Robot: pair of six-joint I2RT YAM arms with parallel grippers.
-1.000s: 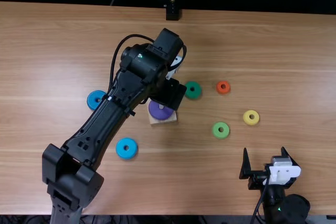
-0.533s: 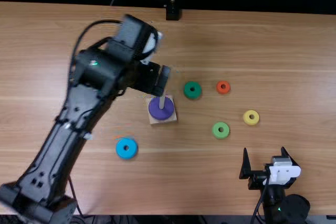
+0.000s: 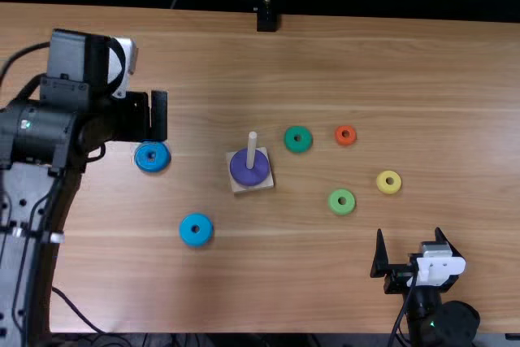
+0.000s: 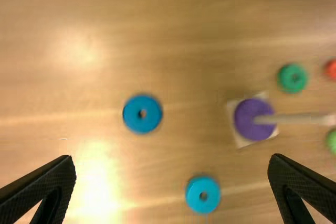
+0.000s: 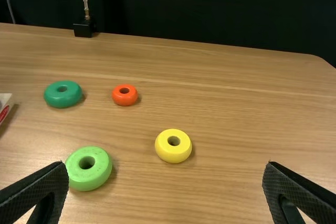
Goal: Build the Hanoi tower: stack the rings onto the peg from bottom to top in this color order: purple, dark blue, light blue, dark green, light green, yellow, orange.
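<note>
At the left, my left gripper (image 3: 159, 116) hangs over the table just behind the dark blue ring (image 3: 152, 156). My left gripper (image 4: 172, 182) is open in its wrist view, nothing between its fingers. The purple ring (image 3: 249, 167) lies around the peg (image 3: 252, 142) on its base. Nearer the front lies the light blue ring (image 3: 196, 230). Right of the peg are the dark green ring (image 3: 297, 139), light green ring (image 3: 341, 201), yellow ring (image 3: 388, 182) and orange ring (image 3: 345, 135). My right gripper (image 3: 412, 253) rests front right; in its wrist view, the right gripper (image 5: 166, 182) stands open.
A black stand (image 3: 266, 19) is at the table's back edge. The left arm covers the left side of the wooden table (image 3: 325, 282). Dark cloth hangs behind the table.
My left gripper has swung left from above the peg to the dark blue ring's side, uncovering the peg and its purple ring. The right arm has kept still.
</note>
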